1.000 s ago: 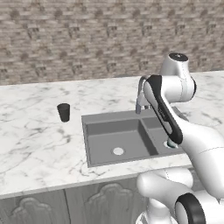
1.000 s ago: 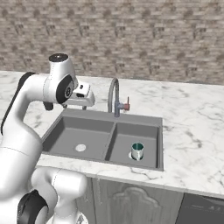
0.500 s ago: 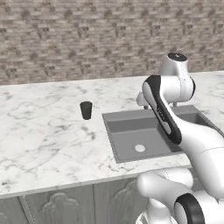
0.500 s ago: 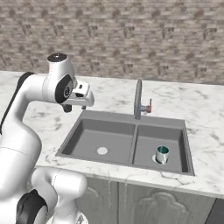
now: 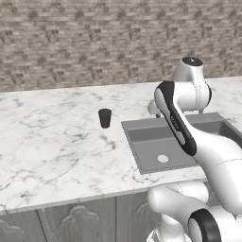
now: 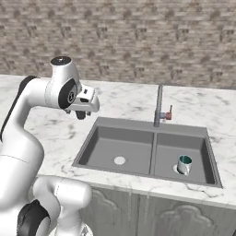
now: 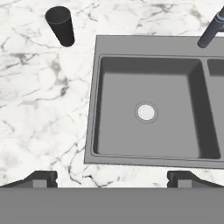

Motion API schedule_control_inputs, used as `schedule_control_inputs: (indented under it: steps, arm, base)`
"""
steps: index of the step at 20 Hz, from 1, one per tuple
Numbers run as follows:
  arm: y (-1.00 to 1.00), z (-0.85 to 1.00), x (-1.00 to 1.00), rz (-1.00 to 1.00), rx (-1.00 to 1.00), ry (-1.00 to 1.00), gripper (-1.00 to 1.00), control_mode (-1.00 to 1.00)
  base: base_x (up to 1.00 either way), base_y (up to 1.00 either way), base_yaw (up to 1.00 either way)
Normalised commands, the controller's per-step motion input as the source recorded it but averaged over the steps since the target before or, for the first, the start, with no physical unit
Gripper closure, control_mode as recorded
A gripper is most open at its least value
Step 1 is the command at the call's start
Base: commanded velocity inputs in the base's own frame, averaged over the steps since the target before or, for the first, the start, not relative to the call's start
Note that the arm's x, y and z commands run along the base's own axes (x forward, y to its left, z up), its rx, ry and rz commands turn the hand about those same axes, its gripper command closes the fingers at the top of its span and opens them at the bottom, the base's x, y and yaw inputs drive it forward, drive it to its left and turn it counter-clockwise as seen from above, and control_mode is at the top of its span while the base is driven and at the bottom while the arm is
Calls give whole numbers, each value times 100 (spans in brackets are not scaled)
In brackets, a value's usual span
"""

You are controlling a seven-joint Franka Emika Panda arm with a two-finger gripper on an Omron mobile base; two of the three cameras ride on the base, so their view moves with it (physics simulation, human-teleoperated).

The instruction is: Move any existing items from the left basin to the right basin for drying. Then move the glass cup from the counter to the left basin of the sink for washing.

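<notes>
Glass cup [image 7: 61,26] stands upright on the counter [image 7: 39,109], ahead-left of the gripper [image 7: 112,177], whose jaws are spread wide, empty, above the sink's [image 7: 131,46] near rim.

No readable text, labels, brands, numbers or signs anywhere: none on counter [image 5: 56,142], sink [image 6: 138,126], glass cup [image 5: 105,118].

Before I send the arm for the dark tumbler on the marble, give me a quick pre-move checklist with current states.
1. Wider grey left basin free of items, only its pale drain showing: ok.
2. Teal-and-white mug sits in the narrower right basin: ok.
3. Small dark glass cup upright on the white marble counter, left of the sink: ok.
4. Gripper open, holding nothing: ok.
5. Gripper over the cup: not ok, it hovers at the sink's near rim.
</notes>
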Motion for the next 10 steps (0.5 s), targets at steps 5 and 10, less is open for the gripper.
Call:
schedule_control_inputs:
  steps: [5, 10]
  arm:
    - [0, 0, 0, 0, 0, 0, -100, 100]
    - [0, 0, 0, 0, 0, 0, -100, 100]
  base:
    - [18, 35, 0]
    - [49, 9, 0]
